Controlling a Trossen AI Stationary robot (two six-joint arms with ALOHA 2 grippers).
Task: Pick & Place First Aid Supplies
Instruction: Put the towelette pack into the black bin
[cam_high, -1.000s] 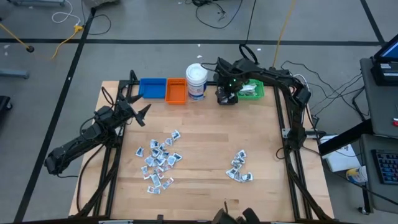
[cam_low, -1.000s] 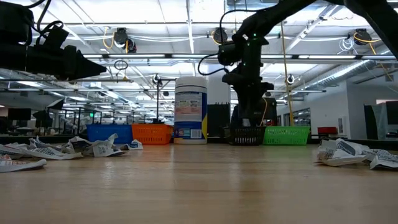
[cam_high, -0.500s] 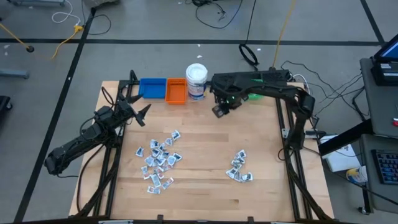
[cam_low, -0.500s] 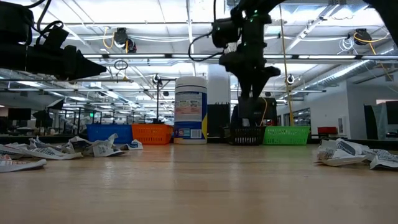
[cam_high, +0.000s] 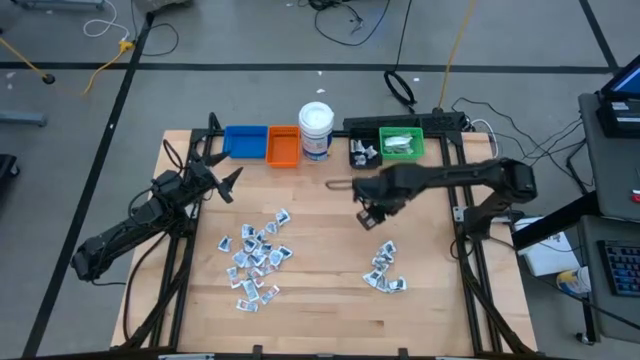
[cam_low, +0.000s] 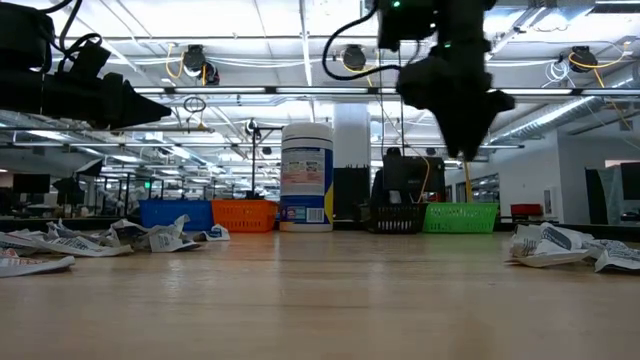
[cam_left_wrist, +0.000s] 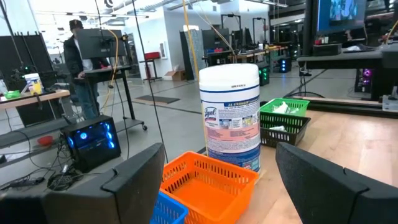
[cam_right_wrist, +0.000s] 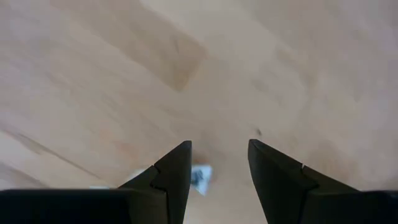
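Right gripper (cam_high: 368, 216): above bare table (cam_high: 320, 290), jaws parted, empty.
Packets (cam_high: 384, 270): small heap near it; one packet (cam_right_wrist: 200, 176) apparently below the jaw gap.
Left gripper (cam_high: 226, 183): wide open, parked.

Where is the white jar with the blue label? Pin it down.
In the high view the white jar stands upright at the table's far edge, just right of the orange bin and left of the black bin.
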